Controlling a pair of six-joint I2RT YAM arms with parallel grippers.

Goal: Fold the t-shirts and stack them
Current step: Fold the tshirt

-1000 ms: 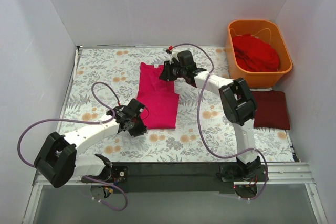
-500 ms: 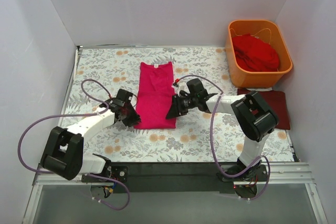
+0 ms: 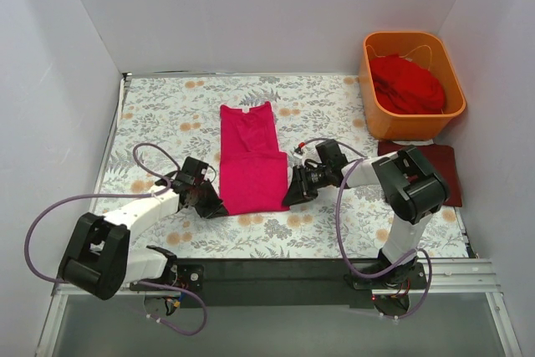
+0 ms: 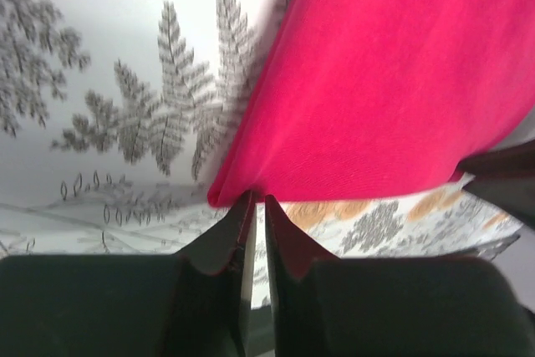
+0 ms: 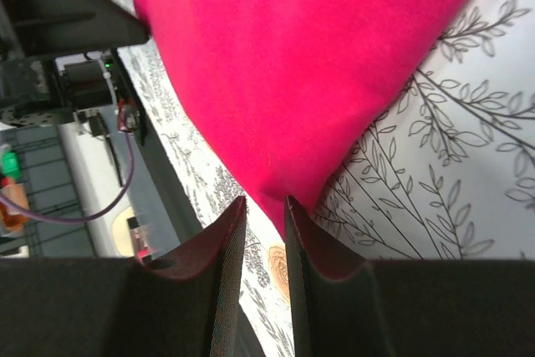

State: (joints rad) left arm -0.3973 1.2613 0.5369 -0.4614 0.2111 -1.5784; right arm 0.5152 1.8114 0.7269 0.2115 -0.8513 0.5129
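Left tool pinches a magenta t-shirt (image 3: 249, 159) corner, right tool part open at another, fabric hiding contact.

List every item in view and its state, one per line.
Pink shirt: folded to a long strip, flat on cloth.
Maroon shirt: folded, beside tub.
Scarlet shirt: crumpled in tub.
Tub: upright.
Left gripper: shut on pink shirt's near corner.
Right gripper: part open at the other near corner.

Robotics lab test cell: plain white partition walls (image 3: 251, 6) enclosing counter (image 3: 167, 106) draped in floral cloth, two white robot arms bolted to metal rail (image 3: 276, 277) at near edge, purple cables (image 3: 50, 215) looping.
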